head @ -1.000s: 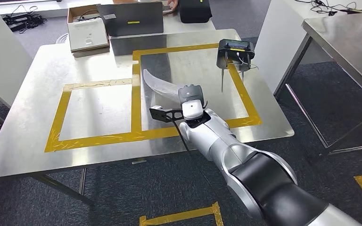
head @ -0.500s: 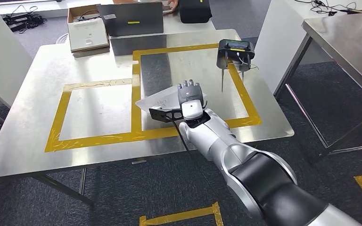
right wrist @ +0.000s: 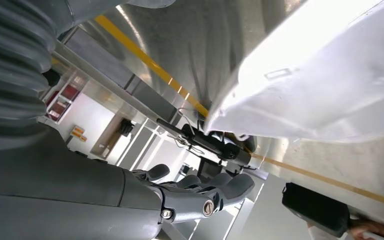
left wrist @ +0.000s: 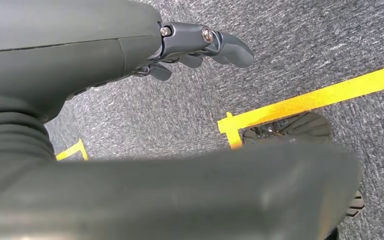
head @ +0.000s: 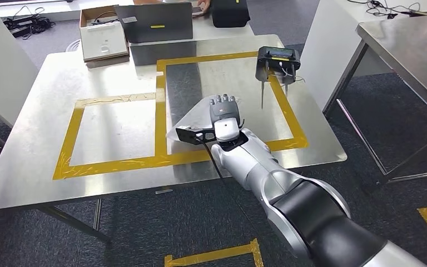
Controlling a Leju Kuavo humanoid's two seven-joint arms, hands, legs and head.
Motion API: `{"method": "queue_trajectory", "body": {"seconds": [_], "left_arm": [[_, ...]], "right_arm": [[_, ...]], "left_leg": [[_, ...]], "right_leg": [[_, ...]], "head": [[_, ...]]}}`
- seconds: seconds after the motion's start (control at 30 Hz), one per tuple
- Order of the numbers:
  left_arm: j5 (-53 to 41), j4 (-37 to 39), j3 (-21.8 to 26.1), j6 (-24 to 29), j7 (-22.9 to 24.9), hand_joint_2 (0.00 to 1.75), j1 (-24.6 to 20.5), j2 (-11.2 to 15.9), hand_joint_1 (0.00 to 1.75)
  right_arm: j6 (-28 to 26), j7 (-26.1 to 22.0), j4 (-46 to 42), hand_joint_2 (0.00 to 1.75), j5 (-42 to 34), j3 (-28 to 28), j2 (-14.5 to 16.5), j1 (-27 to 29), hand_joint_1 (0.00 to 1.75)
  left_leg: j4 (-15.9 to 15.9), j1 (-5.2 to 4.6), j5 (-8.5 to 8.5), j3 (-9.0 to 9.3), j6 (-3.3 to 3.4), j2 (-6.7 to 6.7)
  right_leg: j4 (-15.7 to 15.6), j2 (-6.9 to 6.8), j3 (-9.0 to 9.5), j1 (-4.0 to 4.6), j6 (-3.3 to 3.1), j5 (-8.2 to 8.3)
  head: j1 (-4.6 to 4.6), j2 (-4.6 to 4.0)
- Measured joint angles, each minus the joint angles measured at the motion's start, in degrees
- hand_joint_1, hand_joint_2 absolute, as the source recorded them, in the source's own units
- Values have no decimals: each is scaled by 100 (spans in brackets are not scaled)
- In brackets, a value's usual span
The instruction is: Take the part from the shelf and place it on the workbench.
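Now the right robot hand [head: 223, 107], fingers spread, hovers above the flat translucent part [head: 192, 120] on the steel workbench [head: 33, 111].

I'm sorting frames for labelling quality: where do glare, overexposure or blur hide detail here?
Head view: sharp overall, though the steel workbench mirrors its surroundings and the part blends into that sheen.
Right wrist view: the part is blown out to near white, and the workbench glares.
Left wrist view: the left hand is crisp; the thick thumb in the foreground is blurred.
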Motion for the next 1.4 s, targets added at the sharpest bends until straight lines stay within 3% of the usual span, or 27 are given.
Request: {"method": "queue_trajectory", "body": {"seconds": [0.33, 0.8, 1.17, 1.3, 1.33, 1.4], "left_arm": [[-16, 0, 0, 0, 1, 0, 13, 2, 0], [-133, -1, -2, 0, -63, 0, 57, -4, 0], [-373, -2, -87, 0, -283, 0, 12, -44, 0], [-434, -2, -174, 0, -291, 0, -11, -54, 0], [-437, -3, -190, 0, -291, 0, -18, -63, 0], [-440, -4, -207, 0, -290, 0, -37, -83, 0]], "right_arm": [[-132, 74, -1, 175, -1, -1, -87, -438, 0], [-178, 190, -44, 175, -74, -249, -419, -1827, 0], [-105, 172, -57, 175, 23, -293, -597, -2002, 0], [-105, 179, -61, 175, 25, -293, -642, -1986, 0], [-105, 187, -63, 175, 26, -293, -659, -1985, 0], [-102, 193, -67, 175, 29, -293, -703, -1979, 0]], "left_leg": [[3, 0, 0, 0, 0, 1], [9, -2, 0, 1, 1, 1], [18, -4, -3, 0, 3, 1], [-59, -13, 72, 44, 128, 14], [-154, 7, 129, 84, 156, 29], [-308, 58, 231, 138, 195, 61]], "right_leg": [[0, 0, 0, 0, 2, 2], [0, 1, 2, -1, 7, 5], [-6, 1, 9, -6, 12, 9], [-78, 6, 44, -37, 105, 66], [-41, 8, 29, -28, 116, 18], [378, 9, -147, -17, 147, -263]], "head": [[0, 0], [-1, 0], [0, 0], [-4, 0], [-2, 0], [3, 0]]}}
